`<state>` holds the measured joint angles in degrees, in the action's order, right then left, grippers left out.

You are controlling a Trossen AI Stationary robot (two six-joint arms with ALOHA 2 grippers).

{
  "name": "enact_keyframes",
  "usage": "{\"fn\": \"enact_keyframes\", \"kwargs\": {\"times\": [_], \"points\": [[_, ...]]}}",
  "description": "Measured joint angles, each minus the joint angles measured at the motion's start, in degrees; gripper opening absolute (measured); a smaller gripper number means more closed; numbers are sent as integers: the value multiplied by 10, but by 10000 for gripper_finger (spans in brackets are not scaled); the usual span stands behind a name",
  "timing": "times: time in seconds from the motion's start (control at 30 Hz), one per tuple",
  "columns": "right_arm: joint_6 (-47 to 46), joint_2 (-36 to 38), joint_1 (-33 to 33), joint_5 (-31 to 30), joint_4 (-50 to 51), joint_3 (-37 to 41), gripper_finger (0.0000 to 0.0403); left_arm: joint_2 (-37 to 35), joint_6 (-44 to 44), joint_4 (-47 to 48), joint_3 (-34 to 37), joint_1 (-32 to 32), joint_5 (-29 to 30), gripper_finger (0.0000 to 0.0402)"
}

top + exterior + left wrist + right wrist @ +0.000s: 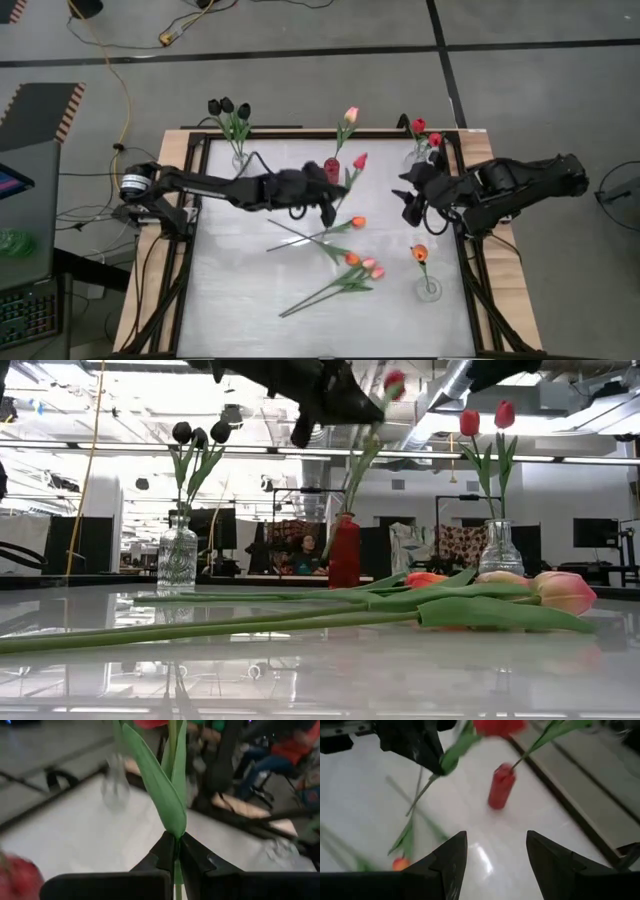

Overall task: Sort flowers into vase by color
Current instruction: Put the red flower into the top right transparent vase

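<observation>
The left gripper (335,205) is holding a red tulip (360,161) clamped by its stem, fingers (165,852) pressed together just under a leaf (155,785), and is carrying it above the surface (240,280) beside the red vase (331,167). That vase is already holding a pink tulip (350,116), so red probably belongs in the clear vase (418,155) at the far right corner, where two red heads (418,126) are standing. To do this well, the arm should be lifting the stem end clear of the vase mouths, keeping the stem near upright, and lowering it straight into the neck without knocking the stems inside. Since the grip sits high on the stem, the long free end may swing, so a slow approach looks wise.

The left arm is reaching from its base at the left edge across to the middle of the surface, wrist raised. The right gripper (408,203) is moving near the right edge, fingers (445,865) spread wide with nothing between them, facing the left one. Orange tulips (357,222) are lying loose on the surface.
</observation>
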<state>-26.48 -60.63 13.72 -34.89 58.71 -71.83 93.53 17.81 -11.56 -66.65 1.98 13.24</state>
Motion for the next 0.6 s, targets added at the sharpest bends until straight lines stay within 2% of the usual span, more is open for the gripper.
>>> {"fn": "enact_keyframes", "kwargs": {"times": [0.27,0.5,0.6], "points": [[11,-15,-27,-8,-116,0,232,-28,-80,-95,-1,21,-6,2],[140,-43,-41,41,-286,0,232,-24,-101,-101,-1,13,-8,2],[178,-55,-44,39,-336,0,232,-24,-107,-107,-1,6,-8,2]]}}
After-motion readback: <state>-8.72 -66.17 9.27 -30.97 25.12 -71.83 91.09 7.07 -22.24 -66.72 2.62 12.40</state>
